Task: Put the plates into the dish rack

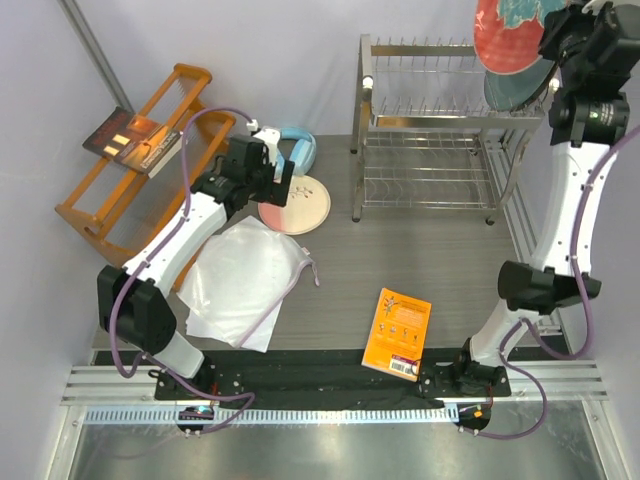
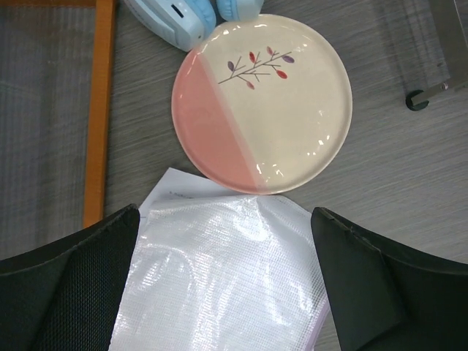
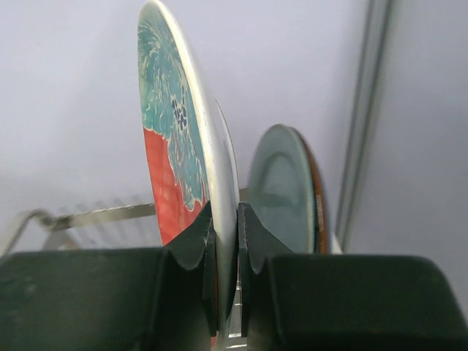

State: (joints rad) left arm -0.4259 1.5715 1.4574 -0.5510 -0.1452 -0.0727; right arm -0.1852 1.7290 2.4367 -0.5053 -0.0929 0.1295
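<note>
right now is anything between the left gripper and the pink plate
Nothing covers the pink plate. The open left gripper hangs just short of it, over a plastic bag that reaches its near rim. Headphones sit at the far rim and may crowd a grasp there.

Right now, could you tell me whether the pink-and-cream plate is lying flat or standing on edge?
Lying flat: the pink-and-cream plate rests face up on the table, its full round face and sprig visible.

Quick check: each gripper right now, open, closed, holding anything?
Left gripper: open, holding nothing, above the pink-and-cream plate.
Right gripper: shut on the rim of the teal-and-red plate.
</note>
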